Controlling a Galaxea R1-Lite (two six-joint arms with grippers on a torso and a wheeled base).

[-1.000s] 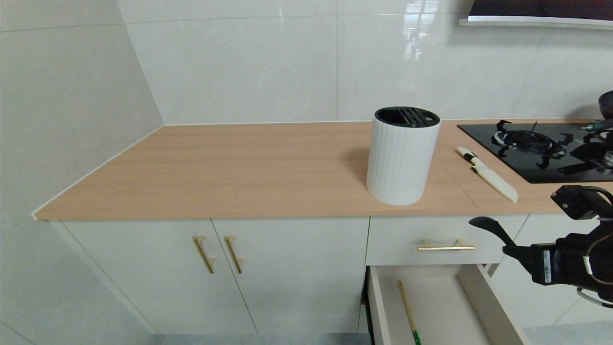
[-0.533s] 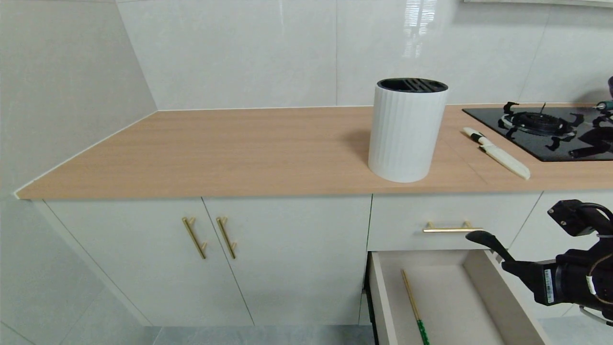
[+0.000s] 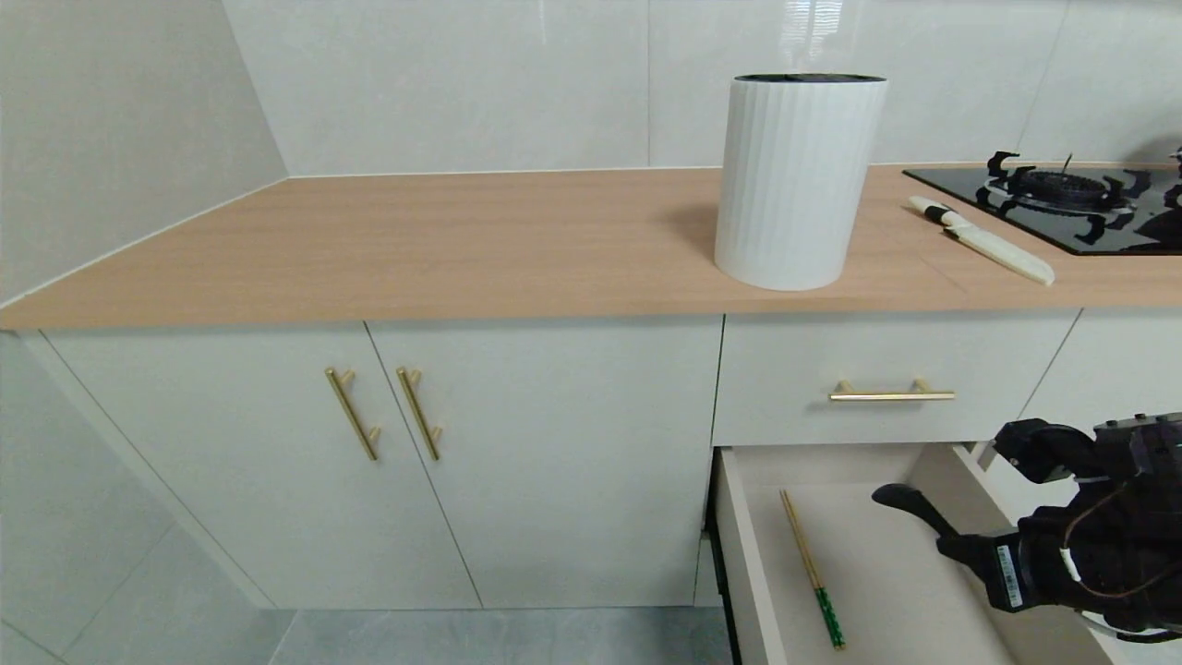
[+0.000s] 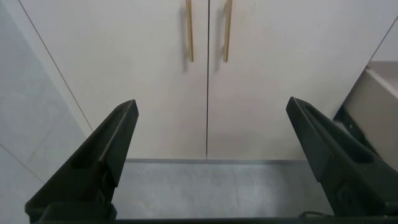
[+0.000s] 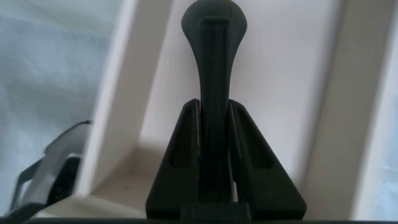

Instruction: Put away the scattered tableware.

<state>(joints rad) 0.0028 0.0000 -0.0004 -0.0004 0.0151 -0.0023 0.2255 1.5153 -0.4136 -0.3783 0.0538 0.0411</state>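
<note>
A: Head view, what changed?

B: The whole picture shifted, so that's the camera dropping, not the things. My right hand (image 3: pixel 900 499) has really moved though: it came down from the closed upper drawer's front and is now over the open drawer (image 3: pixel 739 554). Fingers closed on a black spoon.

A: Meaning?

B: I'd say the chopstick (image 3: pixel 813 573) is stowed. The knife (image 3: pixel 983 242) is still out.

A: Axes?

B: The chopstick lies on the drawer floor with its long axis running front to back, green end towards me. The knife is flat on the worktop (image 3: pixel 462 240), between the white holder (image 3: pixel 799 185) and the hob (image 3: pixel 1062 199). Its handle points at the wall, its blade at the front edge, slanting to my right.

A: Left wrist?

B: Left hand (image 4: pixel 211 115) spread wide and empty, facing the cupboard doors (image 4: pixel 261 81).

A: Right wrist?

B: Right hand (image 5: pixel 213 22) gripping the black spoon, with the drawer (image 5: pixel 292 93) behind it.
</note>
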